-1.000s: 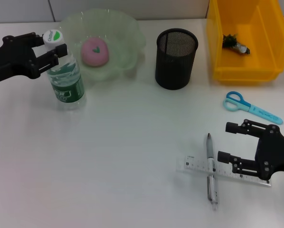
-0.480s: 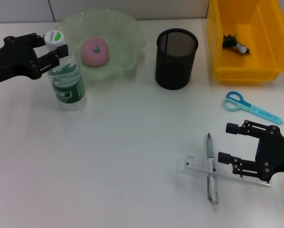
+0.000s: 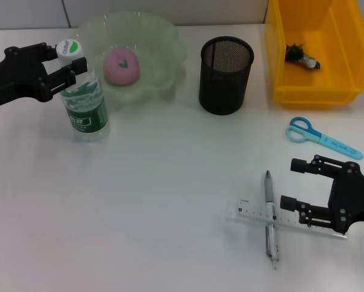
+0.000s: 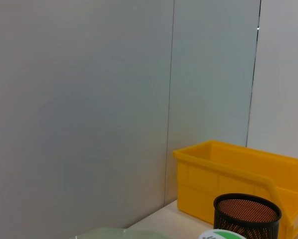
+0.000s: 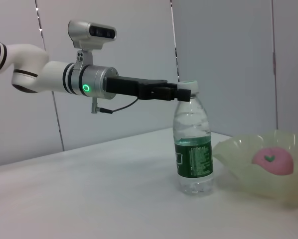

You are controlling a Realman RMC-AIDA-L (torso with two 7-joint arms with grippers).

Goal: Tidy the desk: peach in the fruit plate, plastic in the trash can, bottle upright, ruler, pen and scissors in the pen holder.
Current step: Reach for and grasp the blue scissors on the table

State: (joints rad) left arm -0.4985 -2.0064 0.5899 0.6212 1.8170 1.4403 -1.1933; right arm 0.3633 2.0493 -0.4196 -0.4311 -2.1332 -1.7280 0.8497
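Nearest us on the right of the table point(image 3: 157, 201), the right tool point(image 3: 300, 184) hangs released, fingers spread, just right of the pen point(image 3: 270, 219), which lies across the ruler point(image 3: 291, 219); we judge it staged to pick one of them. Beyond it lie the scissors point(image 3: 322, 137). Farther, the pen holder point(image 3: 226, 75) stands empty at centre. On the left, the left tool point(image 3: 65, 64) straddles the neck of the upright bottle point(image 3: 83, 100); it is gripping. Farthest, the peach point(image 3: 121, 66) sits in the fruit plate point(image 3: 164, 42), and the plastic point(image 3: 301, 55) lies in the trash can point(image 3: 279, 55).
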